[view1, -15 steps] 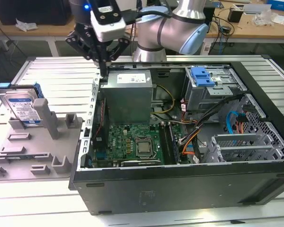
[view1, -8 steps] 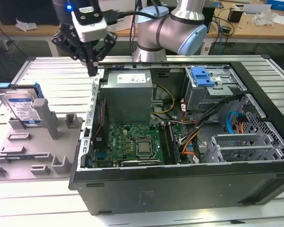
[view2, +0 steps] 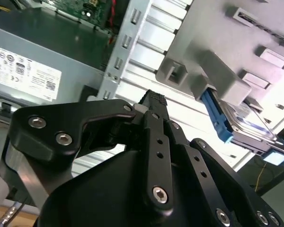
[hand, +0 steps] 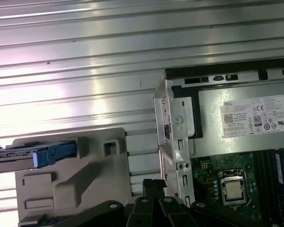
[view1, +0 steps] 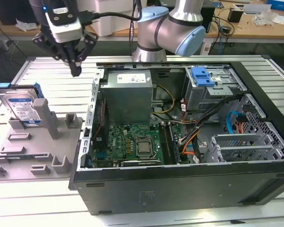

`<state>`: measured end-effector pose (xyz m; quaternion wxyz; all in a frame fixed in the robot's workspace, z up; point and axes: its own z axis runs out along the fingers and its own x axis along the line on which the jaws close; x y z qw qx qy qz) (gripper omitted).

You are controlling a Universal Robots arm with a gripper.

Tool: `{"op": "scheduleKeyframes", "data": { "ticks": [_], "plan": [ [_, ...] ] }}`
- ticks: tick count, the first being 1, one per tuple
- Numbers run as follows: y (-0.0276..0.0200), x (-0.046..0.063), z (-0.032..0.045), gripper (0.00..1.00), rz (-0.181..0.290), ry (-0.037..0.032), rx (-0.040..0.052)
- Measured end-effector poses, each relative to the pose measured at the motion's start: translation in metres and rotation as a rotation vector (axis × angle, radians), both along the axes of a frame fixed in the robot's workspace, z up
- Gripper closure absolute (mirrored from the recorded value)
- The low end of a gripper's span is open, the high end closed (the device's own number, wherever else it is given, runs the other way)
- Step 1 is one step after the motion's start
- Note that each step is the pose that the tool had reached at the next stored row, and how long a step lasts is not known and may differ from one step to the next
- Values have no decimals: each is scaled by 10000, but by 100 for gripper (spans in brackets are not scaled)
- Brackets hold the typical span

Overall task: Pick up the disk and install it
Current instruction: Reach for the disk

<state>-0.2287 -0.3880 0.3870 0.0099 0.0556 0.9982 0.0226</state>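
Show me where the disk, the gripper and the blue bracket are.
the disk (view1: 22, 108), exterior view, on its labelled face.
the gripper (view1: 75, 71), exterior view, between its fingertips.
the blue bracket (view1: 202, 76), exterior view, on its top face.

table (view1: 33, 198): ribbed silver metal slats, seen also in the first wrist view (hand: 85, 56) | toward the edge at the exterior view's right: black computer case (view1: 180, 189), lying on its side, open face up | just beside it, toward the opposite edge: grey slotted holder plate (view1: 38, 156), flat on the slats
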Motion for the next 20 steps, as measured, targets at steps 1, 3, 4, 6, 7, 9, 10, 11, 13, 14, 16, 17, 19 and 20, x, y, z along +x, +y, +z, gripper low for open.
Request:
{"op": "scheduleKeyframes", "data": {
  "ticks": [1, 3, 4, 6, 7, 9, 10, 11, 13, 14, 16, 17, 19, 20],
  "plan": [
    [6, -37, -3, 89, 0, 0, 0],
    [20, -136, -10, 89, -5, 0, -1],
    [29, -205, -14, 89, -8, 0, 0],
    [37, -282, -18, 89, -8, -1, 0],
    [47, -361, -21, 89, -13, 0, -1],
    [56, -438, -25, 89, -14, 0, -1],
    [66, -509, -30, 89, -18, -1, 0],
    [76, -579, -33, 89, -21, 0, -1],
    [92, -677, -39, 89, -24, 1, -1],
    [98, -710, -42, 89, -27, 0, -1],
    [113, -793, -49, 89, -31, -1, 0],
    [126, -857, -54, 89, -31, 0, 0],
    [147, -943, -63, 89, -34, 0, 0],
    [160, -996, -69, 89, -35, 0, -1]
  ]
}}
